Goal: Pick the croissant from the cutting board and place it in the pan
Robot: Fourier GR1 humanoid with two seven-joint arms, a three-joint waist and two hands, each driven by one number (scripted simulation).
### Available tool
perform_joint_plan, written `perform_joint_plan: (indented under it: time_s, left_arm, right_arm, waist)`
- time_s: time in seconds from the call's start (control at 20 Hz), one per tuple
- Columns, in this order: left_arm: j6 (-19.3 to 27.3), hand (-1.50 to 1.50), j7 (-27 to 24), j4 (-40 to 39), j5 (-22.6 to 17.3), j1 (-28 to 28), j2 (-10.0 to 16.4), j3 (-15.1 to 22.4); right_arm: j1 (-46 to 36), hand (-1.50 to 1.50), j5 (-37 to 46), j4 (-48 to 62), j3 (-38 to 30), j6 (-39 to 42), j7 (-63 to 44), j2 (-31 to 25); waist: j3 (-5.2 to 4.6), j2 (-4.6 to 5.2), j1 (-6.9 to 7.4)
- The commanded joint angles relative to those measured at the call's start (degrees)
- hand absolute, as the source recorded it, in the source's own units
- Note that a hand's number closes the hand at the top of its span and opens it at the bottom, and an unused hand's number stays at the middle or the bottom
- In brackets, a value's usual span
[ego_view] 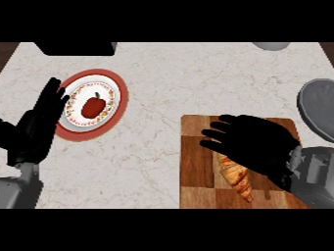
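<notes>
Head view. Croissant [236, 179] lies on the wooden cutting board [197, 162], lower right of the marble counter [198, 78], pointing down and to the right. Its upper end is hidden under the right hand [252, 142]. That hand is over the board with fingers spread and pointing left, not curled round the croissant. Grey pan [328, 110] sits at the right edge, just beside the board. Left hand [35, 130] rests at the left, fingers straight, beside a plate [119, 98] holding a red pepper [92, 107].
</notes>
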State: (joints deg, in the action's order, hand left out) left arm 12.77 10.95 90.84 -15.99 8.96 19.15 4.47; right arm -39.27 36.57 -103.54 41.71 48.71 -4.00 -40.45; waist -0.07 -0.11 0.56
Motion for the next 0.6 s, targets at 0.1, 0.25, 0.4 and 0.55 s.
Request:
perform_joint_plan:
  time_s: [0.1,0.25,0.4,0.55]
  left_arm:
    - [-1.14,0.00,-0.98,-3.64,1.03,2.24,-1.06,-1.16]
    - [-0.68,0.00,1.88,2.26,0.41,-0.82,0.11,-2.28]
    - [-2.24,0.00,-3.75,-1.88,1.68,-2.67,-2.03,-1.15]
    - [-2.10,0.00,-0.54,-0.94,1.34,-0.81,-1.77,-2.48]
  right_arm:
    - [3.07,-1.50,6.82,-1.61,5.13,5.12,-3.37,3.74]
    - [0.93,-1.50,8.06,-4.62,5.11,10.10,-3.99,3.59]
    - [4.10,-1.50,14.12,-10.46,9.08,7.16,-6.09,1.09]
    - [4.58,-1.50,17.65,-10.61,8.82,6.43,-4.84,0.69]
  waist:
    - [0.06,0.11,-0.58]
    - [0.07,-0.03,-0.08]
    - [0.06,0.00,-0.54]
    - [0.08,0.06,-0.44]
